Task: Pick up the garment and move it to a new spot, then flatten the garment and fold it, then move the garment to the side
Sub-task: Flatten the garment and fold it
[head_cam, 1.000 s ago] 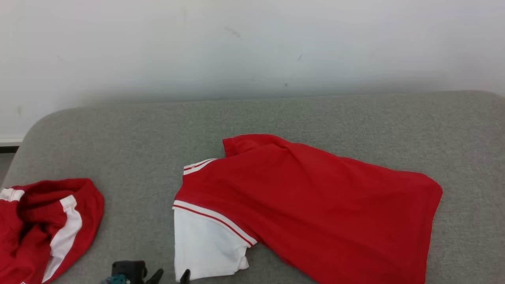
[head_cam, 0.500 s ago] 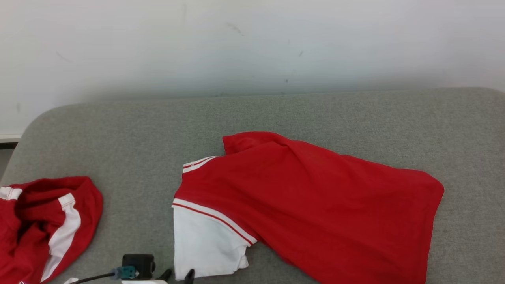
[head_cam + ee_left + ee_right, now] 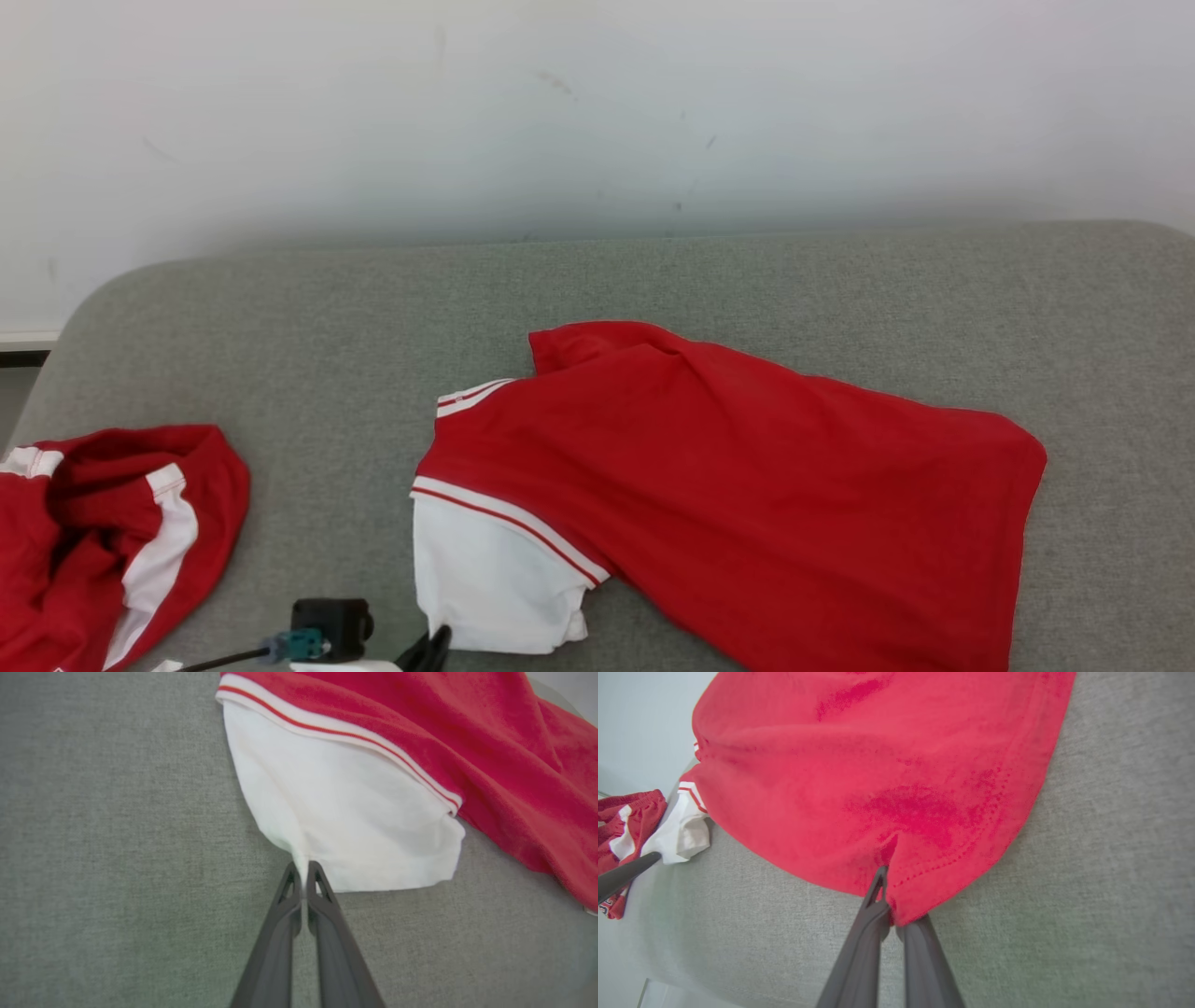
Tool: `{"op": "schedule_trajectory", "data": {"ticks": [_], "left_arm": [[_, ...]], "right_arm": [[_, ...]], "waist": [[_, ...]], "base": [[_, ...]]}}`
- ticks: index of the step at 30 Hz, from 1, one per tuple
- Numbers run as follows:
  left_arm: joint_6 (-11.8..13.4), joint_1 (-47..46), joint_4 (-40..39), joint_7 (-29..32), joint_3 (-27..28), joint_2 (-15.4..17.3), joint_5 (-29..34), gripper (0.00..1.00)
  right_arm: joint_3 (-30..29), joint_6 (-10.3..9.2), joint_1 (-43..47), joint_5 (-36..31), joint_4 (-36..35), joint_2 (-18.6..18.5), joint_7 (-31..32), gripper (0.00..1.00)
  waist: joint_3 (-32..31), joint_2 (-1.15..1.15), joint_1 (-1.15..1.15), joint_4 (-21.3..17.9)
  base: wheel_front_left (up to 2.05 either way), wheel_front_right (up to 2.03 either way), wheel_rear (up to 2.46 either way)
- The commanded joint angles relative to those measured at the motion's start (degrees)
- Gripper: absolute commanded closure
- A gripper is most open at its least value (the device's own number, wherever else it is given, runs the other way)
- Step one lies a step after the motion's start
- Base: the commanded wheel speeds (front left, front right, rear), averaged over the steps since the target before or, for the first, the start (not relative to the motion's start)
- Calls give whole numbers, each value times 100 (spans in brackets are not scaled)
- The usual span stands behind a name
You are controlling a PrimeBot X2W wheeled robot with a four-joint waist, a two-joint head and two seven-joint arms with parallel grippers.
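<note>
right wrist: right gripper pinches garment hem

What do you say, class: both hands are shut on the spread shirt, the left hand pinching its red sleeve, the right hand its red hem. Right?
No. The sleeve that the left hand pinches is white, not red, as the left wrist view shows. The rest stands: both hands shut on the shirt, the right hand on its red hem.
</note>
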Motion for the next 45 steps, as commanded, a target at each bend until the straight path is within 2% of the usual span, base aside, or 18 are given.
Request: {"op": "schedule_trajectory", "data": {"ticks": [1,10,16,21,23,28,35,41,45], "left_arm": [[27,65,-47,-62,45,66,-54,100],[-55,-51,-417,-357,125,222,-29,100],[-120,-541,-919,-338,193,586,199,100],[-275,-1302,-1046,-202,231,818,185,100],[-364,-1725,-900,-232,232,995,261,100],[-492,-2658,-364,-381,243,1090,11,100],[-581,-4358,712,-723,3,1066,-368,100],[-586,-5757,1448,-977,-603,1174,-495,100],[-575,-6732,1817,-1040,-1036,1370,-600,100]], "right_arm": [[-1,-11,34,110,-81,-75,-68,100],[78,-11,-131,750,-743,-260,-397,100],[31,-11,-497,1257,-1228,-577,-664,100],[37,-11,-1121,1329,-1283,-815,-567,100],[87,-10,-1526,1407,-1206,-850,-428,100],[174,-11,-2498,1512,-838,-923,-139,100],[324,-10,-4433,1612,100,-794,149,100],[245,-11,-6052,1777,996,-590,94,100],[208,-11,-7067,1821,1333,-541,117,100]], "waist": [[-8,0,0,2],[-9,0,0,-15],[91,0,0,6],[305,0,0,6],[431,0,0,-13],[733,0,0,-70],[1305,0,0,-121],[1800,0,0,-101],[2166,0,0,-67]], "base": [[0,0,0],[0,0,0],[0,0,0],[0,0,0],[0,0,0],[0,0,0],[0,0,0],[0,0,0],[0,0,0]]}}
